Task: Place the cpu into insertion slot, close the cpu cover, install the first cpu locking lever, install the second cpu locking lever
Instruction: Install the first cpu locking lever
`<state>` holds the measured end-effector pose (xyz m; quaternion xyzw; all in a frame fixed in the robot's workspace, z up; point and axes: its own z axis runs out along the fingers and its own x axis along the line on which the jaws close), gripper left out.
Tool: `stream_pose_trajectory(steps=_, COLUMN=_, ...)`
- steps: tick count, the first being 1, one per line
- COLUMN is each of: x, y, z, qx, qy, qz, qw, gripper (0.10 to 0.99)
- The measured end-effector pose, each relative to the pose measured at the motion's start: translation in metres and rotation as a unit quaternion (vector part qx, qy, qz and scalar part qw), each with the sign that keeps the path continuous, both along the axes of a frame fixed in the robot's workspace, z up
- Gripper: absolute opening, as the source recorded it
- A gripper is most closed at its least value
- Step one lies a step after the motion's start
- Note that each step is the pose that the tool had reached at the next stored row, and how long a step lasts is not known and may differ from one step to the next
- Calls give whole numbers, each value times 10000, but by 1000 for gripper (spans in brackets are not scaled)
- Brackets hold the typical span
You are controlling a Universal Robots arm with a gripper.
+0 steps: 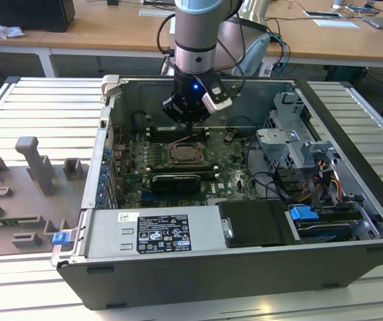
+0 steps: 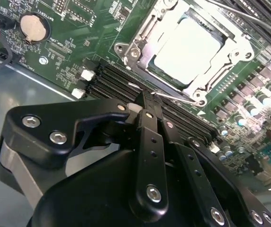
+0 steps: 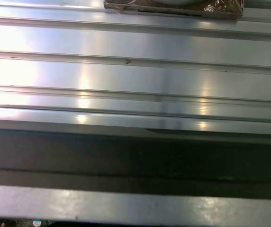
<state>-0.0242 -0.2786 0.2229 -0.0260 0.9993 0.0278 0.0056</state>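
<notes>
Hovering claw pinched narrow, empty, beside thin, springy locking lever; pressing its tip, avoiding fragile cpu.

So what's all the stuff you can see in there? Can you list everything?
Computer case: one, dark grey, lying open on the ribbed metal table.
Green circuit board: one, on the floor of the case.
Cpu: one, pale silver, sitting in the insertion slot mid-board.
Cpu cover: one, silver frame, lying down around the cpu.
Coin battery: one, silver, on the board.
Grey holder blocks: several, at the exterior view's left on the table.
Wooden desks: light brown, behind.
Arm: one, grey.
Gripper: one, black, tips together just beside the socket.
</notes>
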Motion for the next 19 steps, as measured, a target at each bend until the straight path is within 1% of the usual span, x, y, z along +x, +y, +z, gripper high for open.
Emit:
stream_pose_trajectory(steps=4, x=37, y=0, z=-47, qx=0, qy=0, qz=0, qw=10000, gripper=106)
stream_pose_trajectory(steps=7, x=58, y=0, z=-147, qx=0, qy=0, qz=0, qw=10000, gripper=106)
stream_pose_trajectory(steps=14, x=60, y=0, z=-183, qx=-10, qy=1, qz=0, qw=10000, gripper=106)
stream_pose_trajectory(steps=19, x=60, y=0, z=-181, qx=-22, qy=-1, qz=0, qw=10000, gripper=106)
